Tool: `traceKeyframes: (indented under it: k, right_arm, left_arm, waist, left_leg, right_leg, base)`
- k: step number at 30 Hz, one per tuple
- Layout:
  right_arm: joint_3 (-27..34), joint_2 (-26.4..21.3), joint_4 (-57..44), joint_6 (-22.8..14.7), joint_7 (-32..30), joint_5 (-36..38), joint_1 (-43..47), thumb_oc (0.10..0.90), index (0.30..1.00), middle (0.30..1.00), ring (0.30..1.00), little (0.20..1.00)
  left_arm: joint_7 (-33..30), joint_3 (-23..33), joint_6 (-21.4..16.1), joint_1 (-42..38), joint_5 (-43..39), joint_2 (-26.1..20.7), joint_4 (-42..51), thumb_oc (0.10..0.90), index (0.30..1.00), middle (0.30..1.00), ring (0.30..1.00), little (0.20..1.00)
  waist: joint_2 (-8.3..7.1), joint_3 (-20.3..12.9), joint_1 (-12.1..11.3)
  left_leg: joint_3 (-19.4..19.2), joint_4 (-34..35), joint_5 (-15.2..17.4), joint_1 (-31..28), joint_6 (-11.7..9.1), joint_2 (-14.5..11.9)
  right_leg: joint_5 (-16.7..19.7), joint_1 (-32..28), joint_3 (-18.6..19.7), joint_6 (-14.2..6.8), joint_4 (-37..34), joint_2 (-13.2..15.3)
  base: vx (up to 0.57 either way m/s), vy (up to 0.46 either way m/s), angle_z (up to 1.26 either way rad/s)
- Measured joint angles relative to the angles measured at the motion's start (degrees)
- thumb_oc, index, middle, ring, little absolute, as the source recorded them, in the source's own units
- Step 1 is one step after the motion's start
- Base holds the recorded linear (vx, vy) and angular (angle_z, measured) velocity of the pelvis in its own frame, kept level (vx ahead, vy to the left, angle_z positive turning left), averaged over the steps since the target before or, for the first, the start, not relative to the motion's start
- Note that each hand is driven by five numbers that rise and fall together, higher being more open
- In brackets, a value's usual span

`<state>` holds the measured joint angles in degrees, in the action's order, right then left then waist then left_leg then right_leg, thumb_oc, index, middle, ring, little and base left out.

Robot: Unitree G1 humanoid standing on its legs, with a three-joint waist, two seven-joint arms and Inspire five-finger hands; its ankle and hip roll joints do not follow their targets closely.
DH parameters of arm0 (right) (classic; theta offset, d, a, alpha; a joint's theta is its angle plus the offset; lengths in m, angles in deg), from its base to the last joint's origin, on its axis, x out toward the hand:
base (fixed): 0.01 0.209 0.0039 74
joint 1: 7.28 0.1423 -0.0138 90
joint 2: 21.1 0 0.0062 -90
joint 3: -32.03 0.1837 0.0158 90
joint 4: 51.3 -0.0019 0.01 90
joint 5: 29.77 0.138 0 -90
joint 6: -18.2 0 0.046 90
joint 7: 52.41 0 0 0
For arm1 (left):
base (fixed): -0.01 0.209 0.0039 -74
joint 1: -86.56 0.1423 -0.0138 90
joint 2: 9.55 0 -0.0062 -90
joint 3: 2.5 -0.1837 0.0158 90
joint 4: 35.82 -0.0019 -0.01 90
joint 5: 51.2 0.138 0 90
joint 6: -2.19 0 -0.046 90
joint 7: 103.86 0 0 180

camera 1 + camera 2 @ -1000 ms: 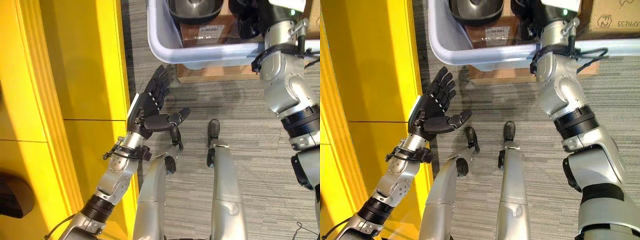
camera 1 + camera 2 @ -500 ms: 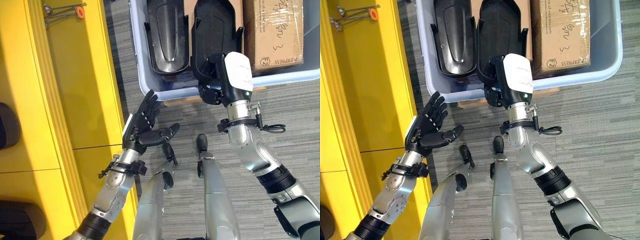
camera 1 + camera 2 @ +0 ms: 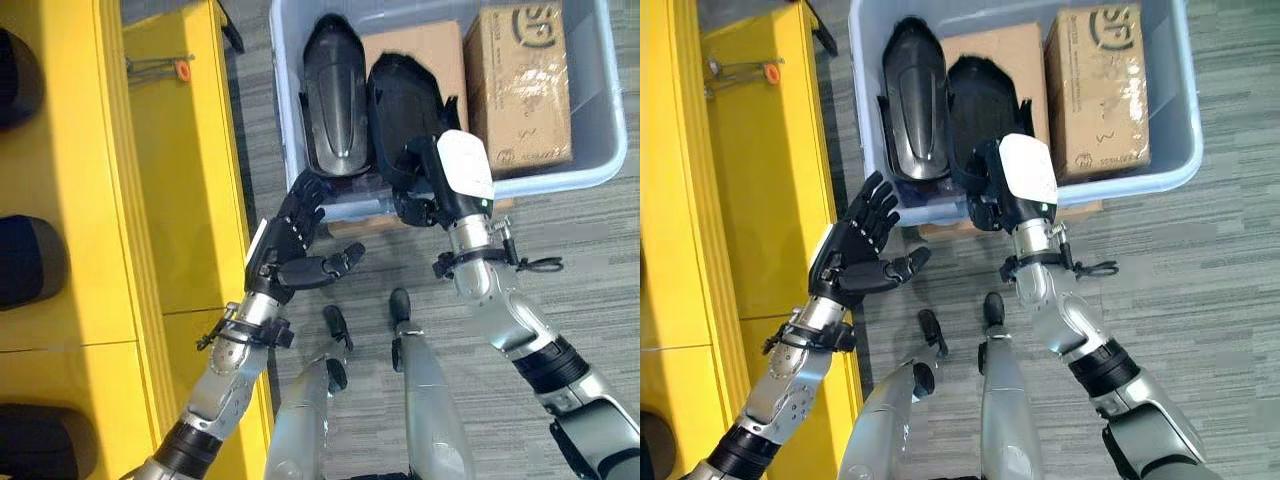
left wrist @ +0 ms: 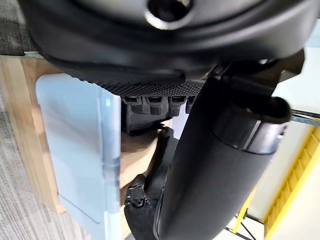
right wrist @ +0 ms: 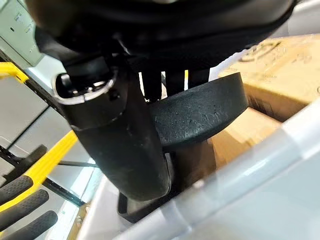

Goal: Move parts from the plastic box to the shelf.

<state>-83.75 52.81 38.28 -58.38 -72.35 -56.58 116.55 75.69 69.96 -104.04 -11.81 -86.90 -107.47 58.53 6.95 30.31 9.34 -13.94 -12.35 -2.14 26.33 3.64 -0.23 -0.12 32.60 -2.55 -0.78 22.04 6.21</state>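
Observation:
A pale blue plastic box (image 3: pixel 600 165) stands on the floor ahead and holds two black shell-shaped parts side by side. My right hand (image 3: pixel 432 190), with a white cover on its back, is at the near end of the right black part (image 3: pixel 405 95). In the right wrist view its thumb (image 5: pixel 120 145) and fingers pinch that part's rim (image 5: pixel 200 110). The left black part (image 3: pixel 335 95) lies untouched. My left hand (image 3: pixel 292 250) hovers open, fingers spread, just outside the box's near left corner. The yellow shelf (image 3: pixel 170 200) runs along my left.
Two cardboard cartons (image 3: pixel 515 85) fill the right side of the box, which rests on a wooden base (image 3: pixel 350 225). Dark parts (image 3: pixel 30 270) lie on the shelf's far left, and a metal tool with an orange tip (image 3: pixel 165 68) lies on its lower level. Grey carpet surrounds the box.
The camera has tilted, bringing more of the box into view. My right hand has reached the right black part's near end and has closed on it. The left hand has stayed open beside the box.

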Motion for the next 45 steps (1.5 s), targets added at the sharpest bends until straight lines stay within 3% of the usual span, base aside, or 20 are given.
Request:
traceKeyframes:
  k: [8, 13, 18, 20, 24, 29, 38, 44, 45]
  right_arm:
    - [2.74, -1.00, -8.13, -3.28, -1.01, -0.27, -7.32, 0.400, 0.300, 0.300, 0.300, 0.300]
    - [7.90, -1.80, -12.47, -6.26, -3.94, -2.45, -10.56, 0.400, 0.300, 0.300, 0.300, 0.300]
    - [12.16, -2.23, -15.42, -9.39, -5.35, -2.13, -12.28, 0.400, 0.300, 0.300, 0.300, 0.300]
    - [12.74, -2.42, -15.91, -12.23, -5.72, -1.67, -13.44, 0.400, 0.300, 0.300, 0.300, 0.300]
    - [12.87, -2.40, -17.26, -13.55, -5.74, 0.58, -15.38, 0.400, 0.300, 0.300, 0.300, 0.300]
    - [12.68, -2.36, -17.26, -17.25, -5.74, 2.31, -18.57, 0.400, 0.300, 0.300, 0.300, 0.300]
    - [9.65, -2.39, -17.26, -20.58, -5.75, 2.55, -19.95, 0.400, 0.300, 0.300, 0.300, 0.300]
    - [6.61, -2.42, -17.26, -21.78, -5.80, 2.57, -19.57, 0.400, 0.300, 0.300, 0.300, 0.300]
    - [5.22, -2.21, -17.26, -21.83, -5.77, 2.61, -19.34, 0.400, 0.300, 0.300, 0.300, 0.300]
  left_arm:
    - [2.08, 1.12, 0.01, 3.12, -0.26, 0.00, 1.24, 0.900, 1.000, 1.000, 1.000, 1.000]
    - [3.80, 2.24, 0.01, 6.10, -2.30, -0.02, 3.42, 0.900, 1.000, 1.000, 1.000, 1.000]
    - [5.08, 3.73, 0.10, 7.94, -2.36, -0.07, 5.19, 0.900, 1.000, 1.000, 1.000, 1.000]
    - [6.13, 5.47, 0.08, 9.06, -2.38, -0.08, 6.86, 0.900, 1.000, 1.000, 1.000, 1.000]
    - [7.46, 6.54, 0.90, 9.58, -2.39, -0.04, 8.23, 0.900, 1.000, 1.000, 1.000, 1.000]
    - [8.76, 6.75, 1.54, 11.87, -2.38, -0.03, 8.29, 0.900, 1.000, 1.000, 1.000, 1.000]
    - [9.86, 6.90, 2.54, 13.69, -2.33, 0.21, 8.26, 0.900, 1.000, 1.000, 1.000, 1.000]
    - [9.86, 7.03, 2.56, 14.51, -5.52, 1.42, 7.09, 0.900, 1.000, 1.000, 1.000, 1.000]
    - [10.47, 7.44, 2.54, 15.09, -7.41, 2.57, 5.70, 0.900, 1.000, 1.000, 1.000, 1.000]
  waist:
    - [-0.10, 0.04, 0.15]
    - [-0.17, -0.04, 0.03]
    - [-0.52, -0.28, 0.18]
    - [-1.05, -0.81, 0.06]
    - [-1.50, -1.28, -0.19]
    - [-2.79, -5.86, -0.38]
    - [-2.29, -9.40, -1.84]
    - [-1.82, -10.87, -5.18]
    - [-1.71, -10.90, -6.79]
  left_leg:
    - [-0.19, 5.08, -0.19, -10.37, -0.47, -0.07]
    - [-0.65, 8.93, -0.68, -16.59, -0.89, -0.34]
    - [-1.13, 10.74, -0.48, -20.23, -1.12, -0.65]
    - [-0.83, 11.05, -0.11, -22.59, -1.59, -0.95]
    - [-0.38, 11.51, -0.11, -25.48, -1.69, -1.23]
    - [0.11, 11.68, 0.06, -25.50, -2.00, -1.66]
    - [1.91, 11.68, -0.22, -26.29, -2.37, -1.89]
    - [4.83, 10.63, -0.82, -24.44, -3.10, -2.25]
    - [5.60, 10.09, -0.67, -23.48, -3.39, -2.64]
  right_leg:
    - [0.36, -10.41, 0.14, -0.35, -5.34, -0.97]
    - [1.17, -16.70, 0.16, -0.37, -9.73, -1.83]
    - [1.31, -20.35, 0.16, -0.35, -11.91, -2.42]
    - [1.21, -23.01, 0.17, -0.21, -13.09, -2.78]
    - [1.11, -26.16, 0.02, -0.10, -13.87, -3.12]
    - [0.86, -26.18, -0.31, 0.22, -13.81, -3.54]
    - [0.33, -27.58, -2.13, 0.91, -13.27, -3.53]
    - [-2.15, -25.43, -4.83, 2.23, -9.00, -3.21]
    - [-2.86, -25.19, -6.36, 3.12, -7.21, -2.97]
  base:
    - [0.11, -0.012, -0.05]
    - [0.13, -0.007, -0.07]
    - [0.13, -0.029, -0.06]
    - [0.15, -0.063, -0.07]
    - [0.09, -0.075, 0.02]
    - [0.02, -0.052, 0.02]
    - [-0.06, -0.078, 0.09]
    - [-0.10, -0.076, 0.28]
    - [-0.12, -0.010, 0.44]
